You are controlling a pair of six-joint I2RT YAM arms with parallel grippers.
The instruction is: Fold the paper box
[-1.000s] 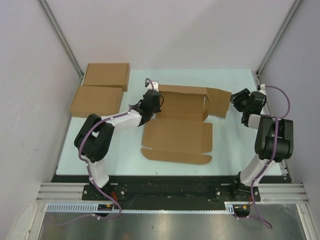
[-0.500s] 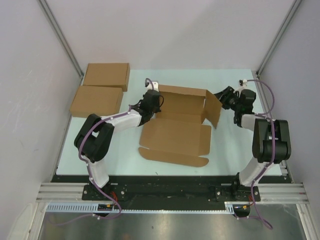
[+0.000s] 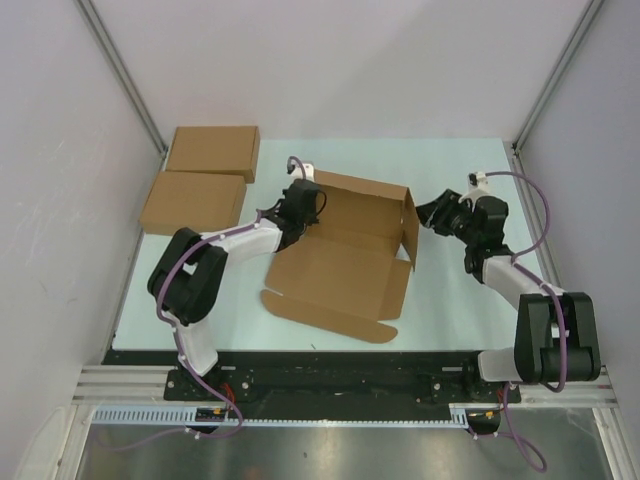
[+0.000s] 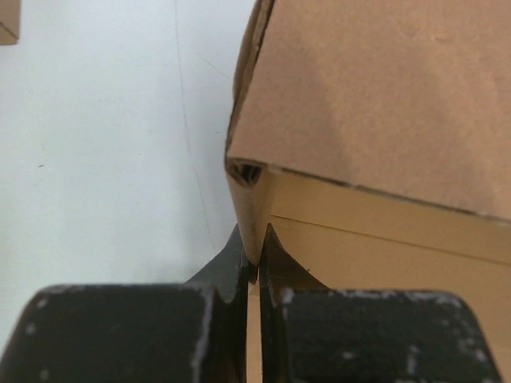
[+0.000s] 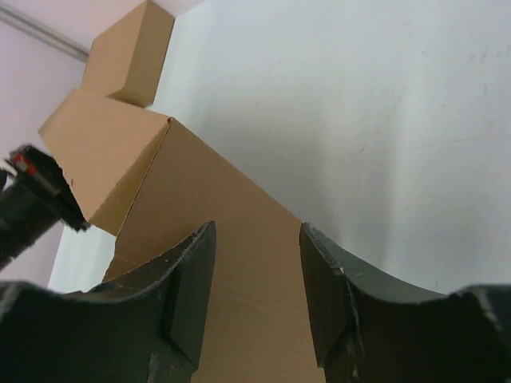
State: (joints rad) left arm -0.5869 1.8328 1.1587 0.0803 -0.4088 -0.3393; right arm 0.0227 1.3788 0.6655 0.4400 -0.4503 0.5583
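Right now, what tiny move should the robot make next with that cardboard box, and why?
Probably nudge the right pincer a little toward the left pincer, I'd guess. The right side flap of the box stands nearly upright with the open right pincer just outside it, while the left pincer is shut on the opposite wall, steadying the box.

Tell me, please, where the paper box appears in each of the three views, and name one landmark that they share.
Top external: the paper box lies in the picture's centre.
Left wrist: the paper box fills the right side, its corner pinched by the left gripper.
Right wrist: the paper box rises from bottom centre leftward, behind the open right gripper.
Shared landmark: the left gripper on that corner.
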